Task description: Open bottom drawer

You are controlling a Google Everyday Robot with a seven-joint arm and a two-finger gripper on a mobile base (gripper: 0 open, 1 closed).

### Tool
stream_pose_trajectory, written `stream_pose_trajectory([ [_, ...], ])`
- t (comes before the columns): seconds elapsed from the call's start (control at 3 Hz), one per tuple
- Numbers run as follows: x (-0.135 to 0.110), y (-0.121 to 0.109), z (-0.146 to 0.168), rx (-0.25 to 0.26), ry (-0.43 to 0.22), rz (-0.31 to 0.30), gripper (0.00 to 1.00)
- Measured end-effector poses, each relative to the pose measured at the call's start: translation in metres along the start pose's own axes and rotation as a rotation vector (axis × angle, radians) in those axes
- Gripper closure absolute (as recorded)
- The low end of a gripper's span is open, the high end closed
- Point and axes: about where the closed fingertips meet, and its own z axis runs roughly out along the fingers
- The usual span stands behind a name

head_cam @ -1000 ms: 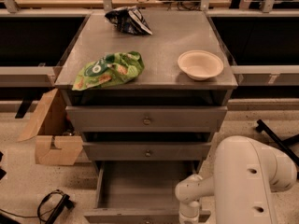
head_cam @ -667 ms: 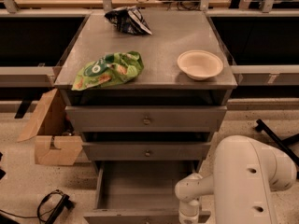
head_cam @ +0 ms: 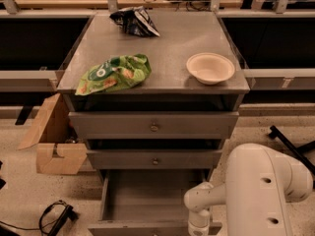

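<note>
Camera view: bottom drawer (head_cam: 147, 198), likely stiff, light metal, best pulled by its centre knob; pincer hidden under wrist (head_cam: 198, 224), state untellable.

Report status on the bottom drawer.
End effector not in view, below frame under arm. Bottom drawer pulled open. Robot's arm over its front corner, nothing else in the way.
</note>
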Motion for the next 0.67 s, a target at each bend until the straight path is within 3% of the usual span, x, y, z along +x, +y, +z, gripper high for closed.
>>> stream_pose_trajectory([
  [0.67,-0.0011,0.0007,-0.0018,-0.009,-0.005,0.006,1.0],
])
